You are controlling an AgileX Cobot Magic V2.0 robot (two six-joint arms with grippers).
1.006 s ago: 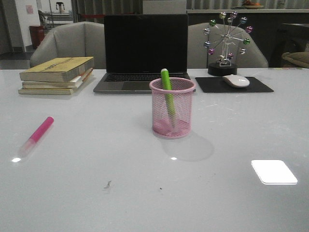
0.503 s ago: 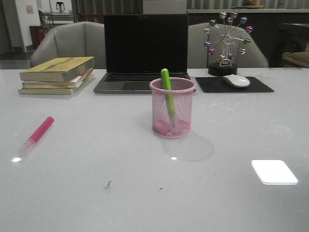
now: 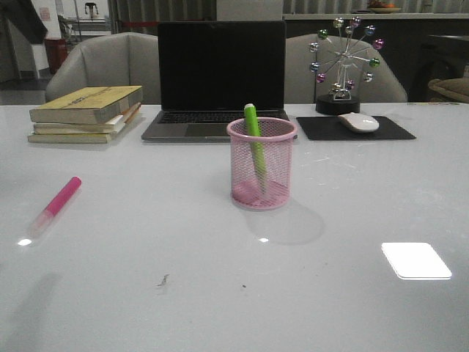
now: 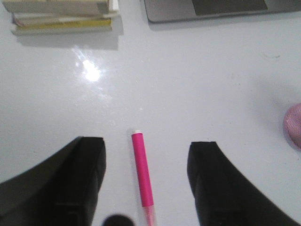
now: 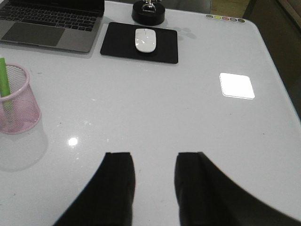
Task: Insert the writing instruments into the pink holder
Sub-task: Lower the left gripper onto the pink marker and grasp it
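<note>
Left gripper (image 4: 146, 181): your jaws spread wide, empty, straddling the smooth pink marker (image 4: 142, 174).
Right gripper (image 5: 154, 188): parted, empty.
Mesh pink holder (image 3: 261, 164): green marker (image 3: 254, 144) inside.

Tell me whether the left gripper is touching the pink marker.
Apart. The left wrist view shows the left gripper open, the pink marker lying on the table between its jaws with bare table on both sides.

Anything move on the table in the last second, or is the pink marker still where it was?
Nothing on the table moved. A dark shape has come into the front view's top left corner, with a faint shadow at lower left. The pink marker still lies flat, untouched; the left gripper is open above it. The green marker still stands in the pink holder.
</note>
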